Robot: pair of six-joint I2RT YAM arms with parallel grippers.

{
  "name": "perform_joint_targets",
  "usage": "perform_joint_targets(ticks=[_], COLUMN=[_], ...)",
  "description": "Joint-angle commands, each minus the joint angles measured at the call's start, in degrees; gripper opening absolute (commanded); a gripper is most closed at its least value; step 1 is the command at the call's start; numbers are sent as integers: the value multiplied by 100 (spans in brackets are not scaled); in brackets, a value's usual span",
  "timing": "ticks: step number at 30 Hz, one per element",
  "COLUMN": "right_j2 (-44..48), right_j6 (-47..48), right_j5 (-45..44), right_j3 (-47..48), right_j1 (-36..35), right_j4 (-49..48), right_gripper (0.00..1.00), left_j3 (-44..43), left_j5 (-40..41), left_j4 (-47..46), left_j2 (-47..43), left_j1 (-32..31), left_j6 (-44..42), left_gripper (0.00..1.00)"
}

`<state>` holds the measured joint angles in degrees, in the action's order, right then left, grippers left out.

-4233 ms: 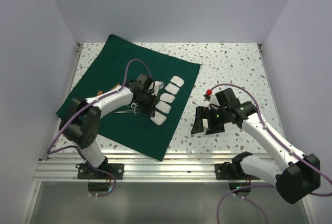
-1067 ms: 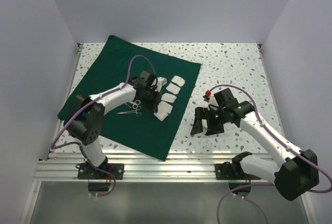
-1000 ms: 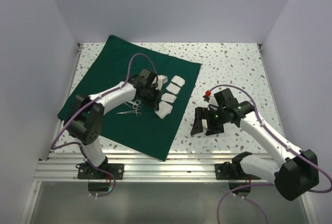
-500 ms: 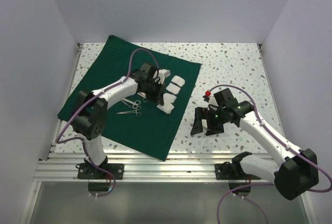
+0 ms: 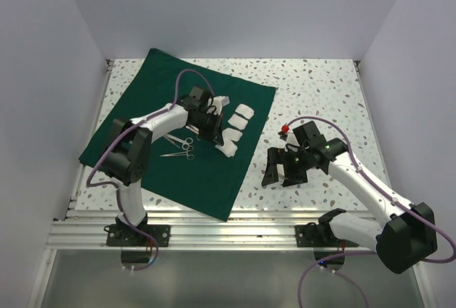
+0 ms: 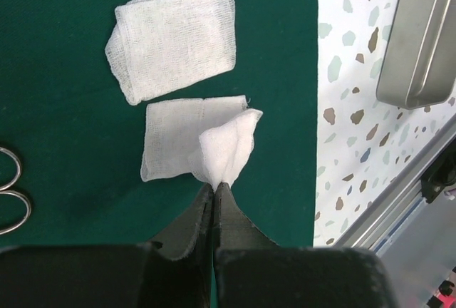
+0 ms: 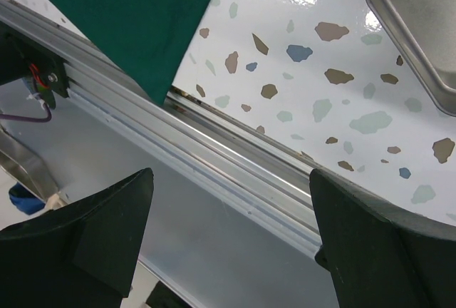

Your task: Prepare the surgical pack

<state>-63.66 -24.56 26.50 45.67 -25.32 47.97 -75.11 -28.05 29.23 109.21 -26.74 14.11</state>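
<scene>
The dark green drape [image 5: 178, 108] lies flat on the left of the table. Several white gauze squares [image 5: 240, 113] lie in a row on it. My left gripper [image 5: 217, 140] [image 6: 216, 185] is shut on a lifted corner of the nearest gauze square [image 6: 226, 147] [image 5: 228, 149], whose other part rests on the drape. Another gauze square [image 6: 174, 37] lies just beyond it. Steel scissors [image 5: 184, 141] and forceps [image 5: 174, 155] lie left of the gauze. The steel tray [image 6: 420, 37] [image 7: 420, 37] sits on the speckled table right of the drape. My right gripper [image 5: 281, 169] [image 7: 229, 180] hangs open and empty beside the tray.
The aluminium rail [image 7: 235, 158] runs along the table's near edge, below my right gripper. The drape's near corner [image 7: 142, 16] reaches almost to it. A small red part [image 5: 285, 128] sits near the right arm's wrist. White walls close the table in on three sides.
My left gripper has moved a little toward the back of the table with the gauze corner pinched, and the near gauze has shifted with it. The right arm has not moved.
</scene>
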Motion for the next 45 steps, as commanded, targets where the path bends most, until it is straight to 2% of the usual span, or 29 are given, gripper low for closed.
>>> perform_joint_targets(ticks=[1, 24, 26, 32, 38, 45], right_j2=[-15, -77, -77, -120, -129, -129], right_j6=[39, 39, 39, 39, 30, 30], right_j5=[4, 13, 22, 57, 83, 92], right_j3=[126, 74, 82, 74, 65, 65], right_j1=[27, 45, 36, 36, 36, 45], right_j4=[-77, -112, -121, -156, -173, -165], right_gripper=[95, 95, 95, 95, 95, 95], left_j3=[-206, -162, -144, -179, -171, -214], left_j5=[-306, 115, 256, 476, 661, 863], left_j4=[-260, -260, -260, -216, -216, -251], left_j2=[4, 435, 330, 127, 30, 74], left_j1=[29, 108, 108, 108, 108, 99], left_j6=[136, -66, -75, -92, -110, -128], left_gripper=[0, 1, 11, 29, 40, 47])
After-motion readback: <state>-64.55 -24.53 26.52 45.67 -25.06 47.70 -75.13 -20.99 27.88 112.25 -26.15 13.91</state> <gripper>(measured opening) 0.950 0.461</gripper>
